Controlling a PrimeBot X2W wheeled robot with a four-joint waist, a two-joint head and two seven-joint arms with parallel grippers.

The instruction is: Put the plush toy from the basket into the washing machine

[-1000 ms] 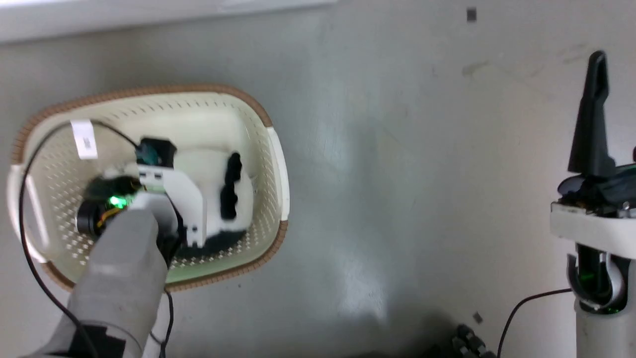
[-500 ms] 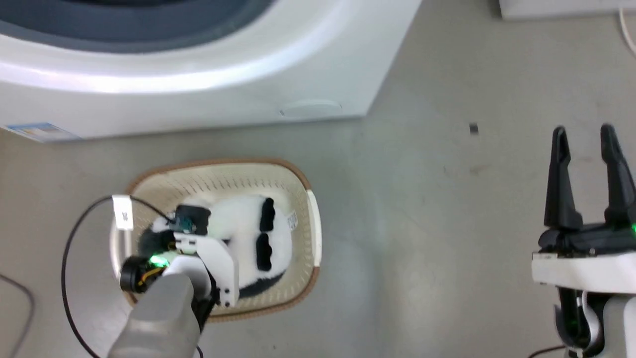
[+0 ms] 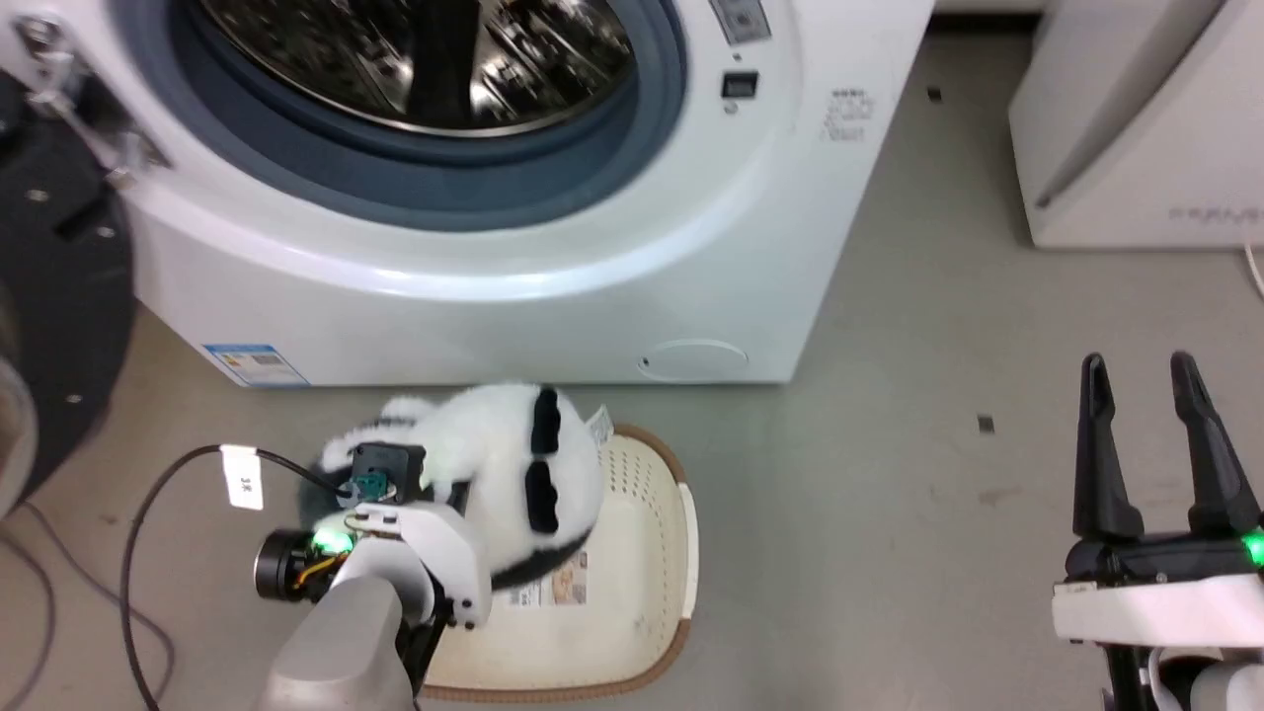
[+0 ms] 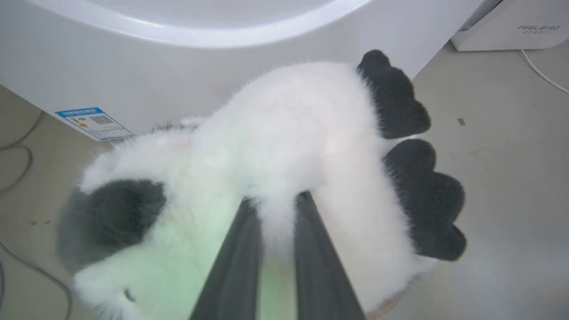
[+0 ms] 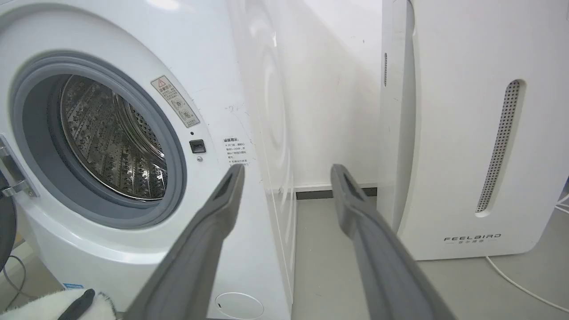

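The left gripper has its two dark fingers drawn narrow on a tuft of white fur in the middle of the plush toy, and the toy hangs from that pinch. How deep the grip goes is probably not far, since the fur hides the fingertips. Half a second ago the toy lay down inside the basket. Now it is up off the bottom and over the rim on the side nearest the washing machine, and the paper label on the basket floor is uncovered. The pick therefore looks done, and what is left is the carry and the drop. In the left wrist view the toy sits low in front of the machine's white front panel, below the port, with its black paws turned toward the machine's right side. The basket stands on the floor just in front of the machine's base. The right gripper is well off to the right of the machine's front, with its fingers fully apart and nothing between them. The head camera has also tilted up since then, so the grey gasket and the shiny drum now show. The black-rimmed door stands swung open at the machine's left — the way in looks free, though the toy has to rise a good way to reach it.
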